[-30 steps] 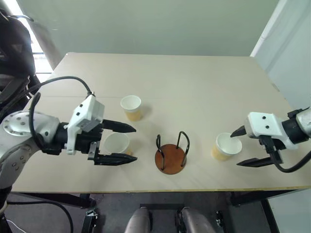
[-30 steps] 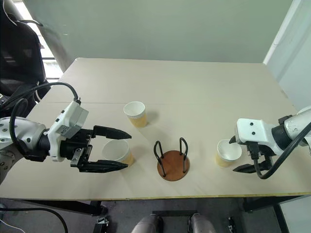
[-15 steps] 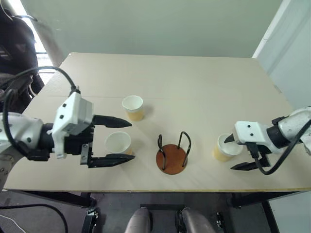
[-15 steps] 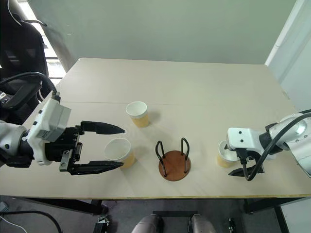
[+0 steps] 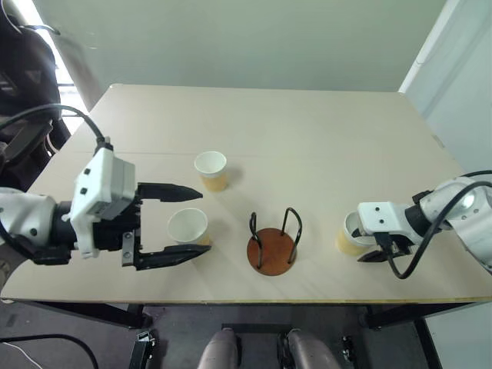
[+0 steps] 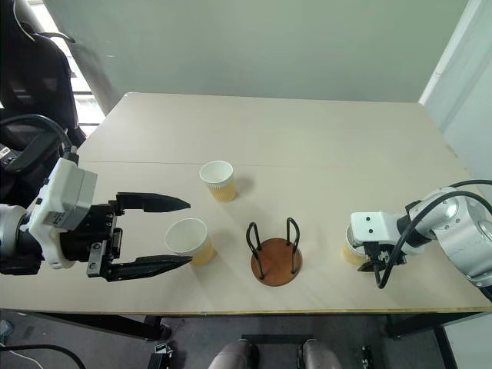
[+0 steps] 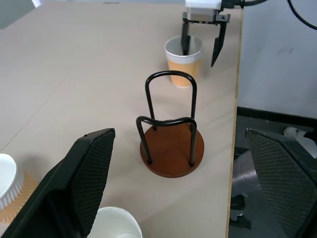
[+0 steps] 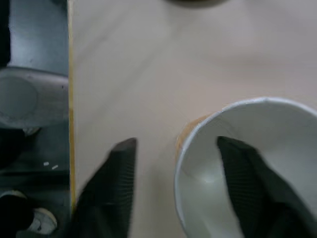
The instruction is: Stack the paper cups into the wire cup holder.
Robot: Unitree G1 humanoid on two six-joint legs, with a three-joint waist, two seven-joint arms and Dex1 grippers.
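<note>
Even, soft daylight — bright, no harsh glare.
Window glow blows out at far left of head views; bench [image 5: 307, 131] evenly lit w/ faint, short shadows under cups. Head views sharp, slight wide-angle bend at edges. Right wrist view blurred, close-up cup [image 8: 257, 163] out of focus — left wrist view crisp.

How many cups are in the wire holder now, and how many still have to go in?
None are in yet: the wire cup holder stands empty. The right gripper has one finger inside the cup near the table's right edge and one outside its wall, not yet clamped. The left gripper is open, held well above the table near a second cup. A third cup stands untouched. All three still have to be stacked.
</note>
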